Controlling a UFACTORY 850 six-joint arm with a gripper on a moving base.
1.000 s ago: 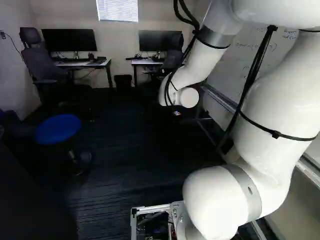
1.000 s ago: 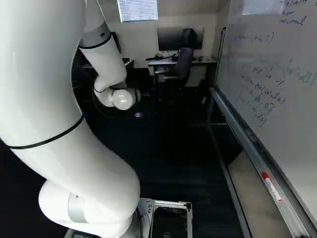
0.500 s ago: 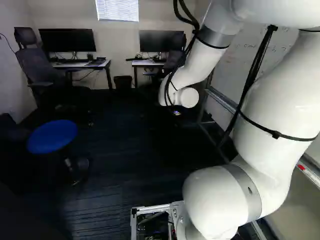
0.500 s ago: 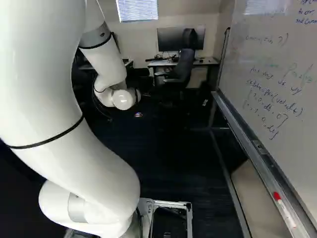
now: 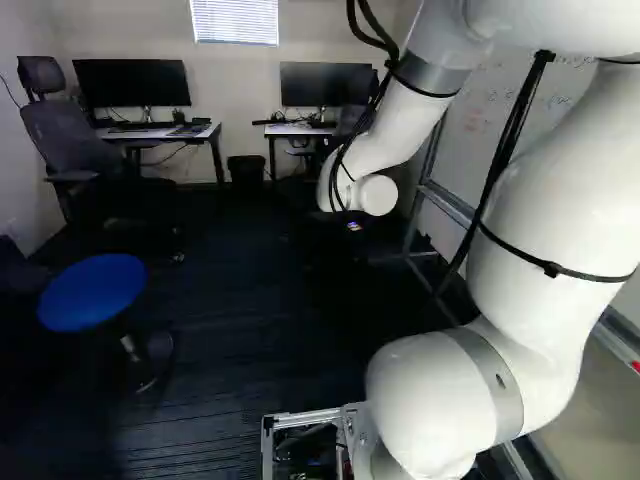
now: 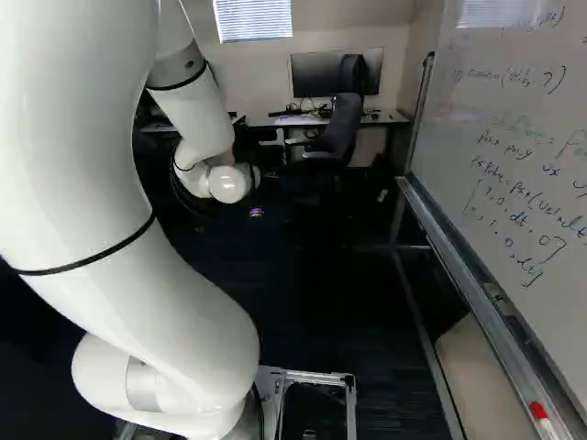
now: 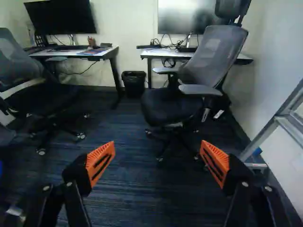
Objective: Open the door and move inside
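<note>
We are rolling deeper into the room: the base has moved forward since the earlier frames, so the blue stool is appearing nearer on the left and the red-capped marker nearer on the right, along the whiteboard. Our arm is keeping its pose. We are seeing no door in any view, so we are probably already getting past it. Our gripper is standing wide, holding nothing. We are facing an office chair at the far right, likely needing clearance.
</note>
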